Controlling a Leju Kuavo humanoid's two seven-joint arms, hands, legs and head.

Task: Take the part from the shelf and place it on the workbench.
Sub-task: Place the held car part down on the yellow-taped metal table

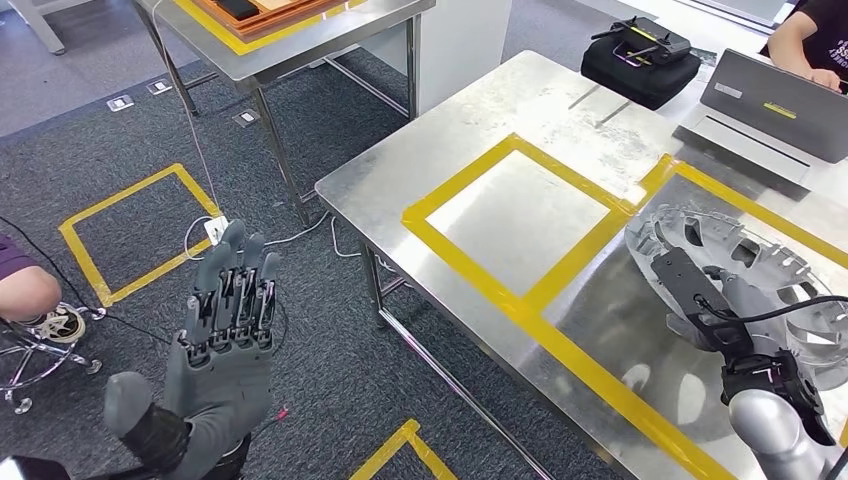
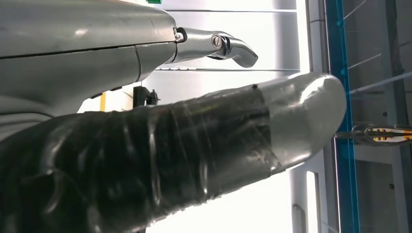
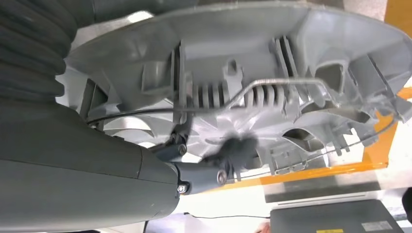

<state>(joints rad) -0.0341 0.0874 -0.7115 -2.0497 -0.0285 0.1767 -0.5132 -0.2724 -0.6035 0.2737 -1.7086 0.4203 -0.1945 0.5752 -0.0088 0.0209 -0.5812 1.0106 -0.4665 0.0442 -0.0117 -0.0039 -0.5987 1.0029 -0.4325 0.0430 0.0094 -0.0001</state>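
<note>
The robot's left hand (image 1: 225, 335) is raised over the grey carpet (image 1: 330, 330) at the near left of the head view, palm toward the camera, fingers straight and slightly apart, holding nothing. In the left wrist view its taped thumb (image 2: 194, 145) lies across the frame with one metal-tipped finger beyond it.

At near right, the right hand (image 1: 705, 290) reaches onto the steel workbench (image 1: 480, 120) and grips the silver-grey round part (image 1: 760, 265), a ribbed, spoked plastic disc much like a wheel cover. The part lies at the bench's right side, inside a rectangle of yellow tape (image 1: 590, 375) and just right of a second, bare taped rectangle (image 1: 515, 215). The right wrist view shows the part's ribbed underside (image 3: 252, 77) close against the hand (image 3: 214, 167), dark fingers hooked at its rim beside a thin wire ring; whether the part rests fully flat on the bench is hard to judge from these angles.

Farther back on the bench sit a black bag (image 1: 640, 65) topped with a dark device and a grey laptop (image 1: 775, 105), where a person's arm (image 1: 805, 50) rests. A second steel table (image 1: 290, 45) with an orange tray stands beyond, at top left. At far left, another person's knee (image 1: 25, 285) enters beside a wheeled stool base (image 1: 45, 335).
</note>
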